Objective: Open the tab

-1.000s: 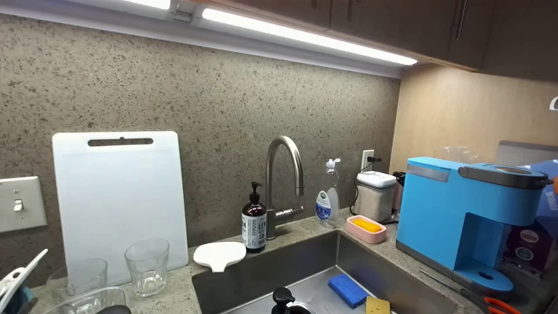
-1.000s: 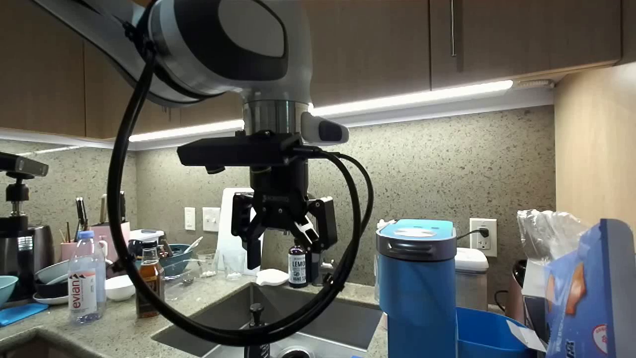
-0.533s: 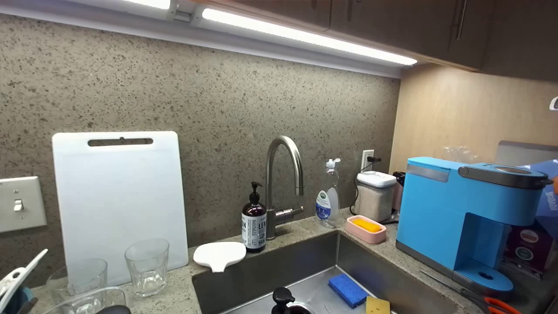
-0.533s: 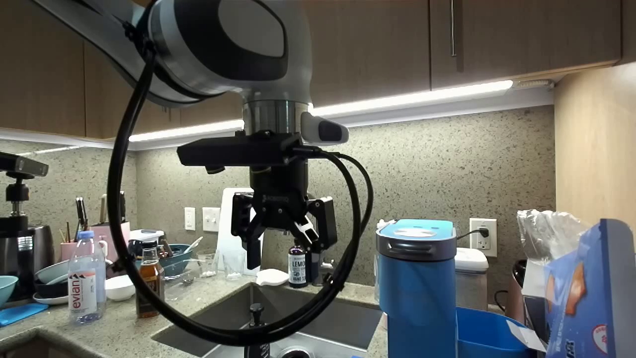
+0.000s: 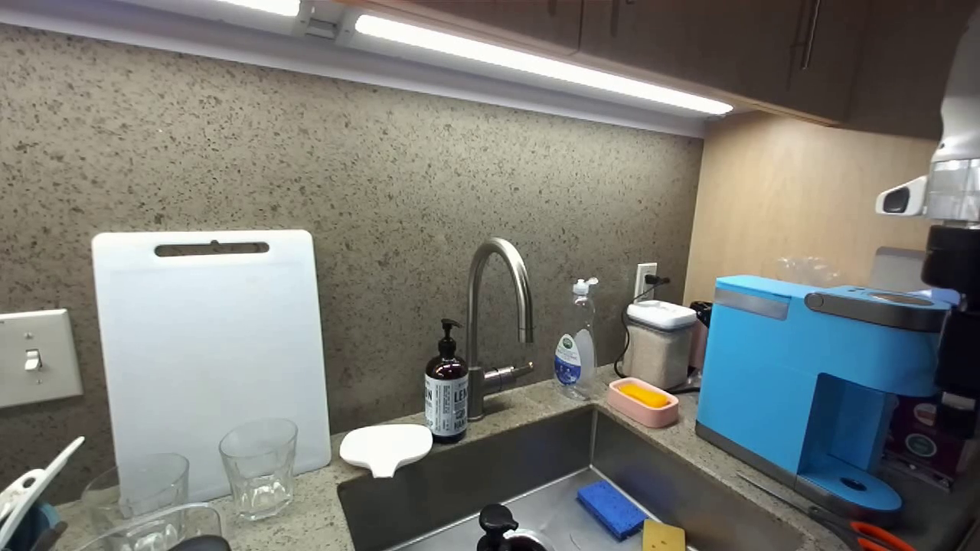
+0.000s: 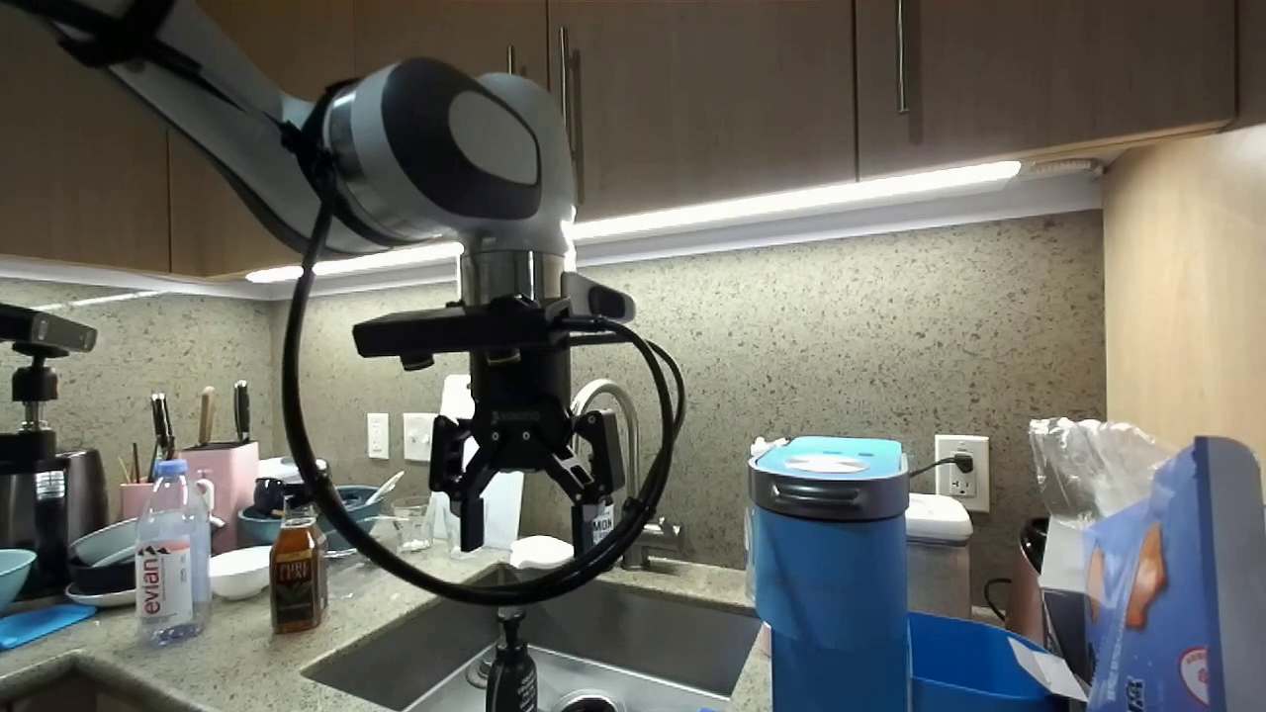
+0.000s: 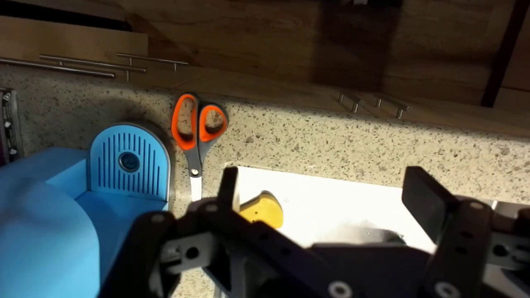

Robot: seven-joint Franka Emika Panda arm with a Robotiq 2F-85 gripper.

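Gripper (image 6: 526, 537) empty, fingers (image 7: 424, 198) spread wide, aimed down toward the sink (image 5: 666, 490). Faucet (image 5: 472, 321) stands upright on the tabletop (image 7: 331, 140) behind the sink, soap bottle (image 5: 445, 402) just beside it; can't tell if those two touch. Lever (image 5: 505, 376) juts from the faucet base on the side toward the dish soap (image 5: 568, 360). No water seen at the spout (image 5: 525, 325). Reads as approach; lever untouched.

Risks: wrist view has scissors (image 7: 195, 159) and sponge (image 7: 267, 211) but no faucet, so reach or height could be misjudged and the spout or wall (image 5: 383, 168) hit first. Lever looks short and smooth: fingers may slide off or push it the wrong way. Wide fingers could knock the soap bottle or, overshooting, the dish soap. Cable (image 6: 294, 356) loops below the gripper, may snag the black bottle (image 6: 512, 672) or spout. Coffee maker (image 5: 773, 367) is partly hidden by the arm (image 5: 953, 187) in an exterior view; true gap unclear, a sideways swing might bump it.
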